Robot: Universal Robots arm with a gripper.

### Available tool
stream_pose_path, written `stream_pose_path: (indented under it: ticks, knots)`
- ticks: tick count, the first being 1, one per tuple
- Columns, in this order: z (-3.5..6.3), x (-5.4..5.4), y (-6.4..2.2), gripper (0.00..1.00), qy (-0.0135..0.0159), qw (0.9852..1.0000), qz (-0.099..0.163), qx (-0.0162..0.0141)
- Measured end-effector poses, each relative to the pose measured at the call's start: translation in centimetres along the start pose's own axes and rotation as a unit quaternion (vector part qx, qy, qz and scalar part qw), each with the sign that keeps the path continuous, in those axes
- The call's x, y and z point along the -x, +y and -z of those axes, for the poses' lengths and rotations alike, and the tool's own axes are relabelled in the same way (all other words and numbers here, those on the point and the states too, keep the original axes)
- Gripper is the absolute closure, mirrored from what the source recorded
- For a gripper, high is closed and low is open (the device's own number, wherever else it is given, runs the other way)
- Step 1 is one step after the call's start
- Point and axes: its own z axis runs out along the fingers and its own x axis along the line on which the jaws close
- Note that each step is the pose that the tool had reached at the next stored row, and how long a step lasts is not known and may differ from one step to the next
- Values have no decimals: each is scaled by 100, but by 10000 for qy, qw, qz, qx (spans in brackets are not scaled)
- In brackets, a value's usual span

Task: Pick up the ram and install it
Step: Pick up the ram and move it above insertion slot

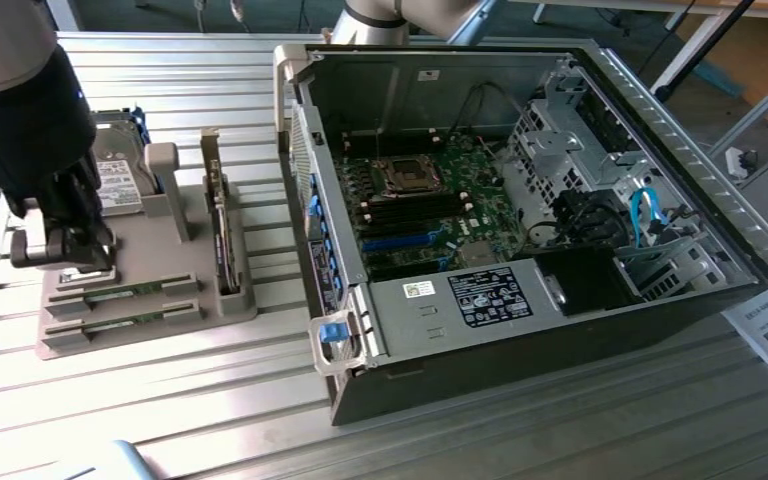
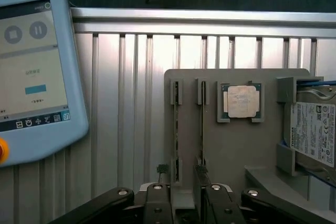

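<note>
Spanning both views, a slotted metal table (image 1: 157, 400) carries everything. An open case (image 1: 491, 370) takes up the side toward the exterior view's right, lying flat with its motherboard (image 1: 424, 210) exposed. The arm (image 1: 11, 90) stands over the table's edge at the exterior view's left. Beneath it lies a grey holder (image 1: 244, 300), just beside the case. A pendant (image 2: 31, 72) rests on the table near the holder.

A hard drive (image 1: 115, 170) is propped at the holder's far end. A square processor (image 2: 240, 101) lies flat in its pocket between the drive and two ram sticks (image 1: 124, 292). Both sticks sit on edge, side by side, in slots along the holder's near edge.

The gripper (image 1: 71, 255) hangs over one end of the sticks, jaws slightly apart and holding nothing. Whether its fingers (image 2: 157, 203) touch a stick cannot be told.
</note>
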Motion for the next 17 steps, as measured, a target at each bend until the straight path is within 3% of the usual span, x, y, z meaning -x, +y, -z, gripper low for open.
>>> stream_pose_path:
  ticks: [14, 17]
  knots:
    - [-347, -151, 6, 69, -24, 10000, 0, -1]
    - [-364, -155, 7, 69, -26, 10000, -1, 0]
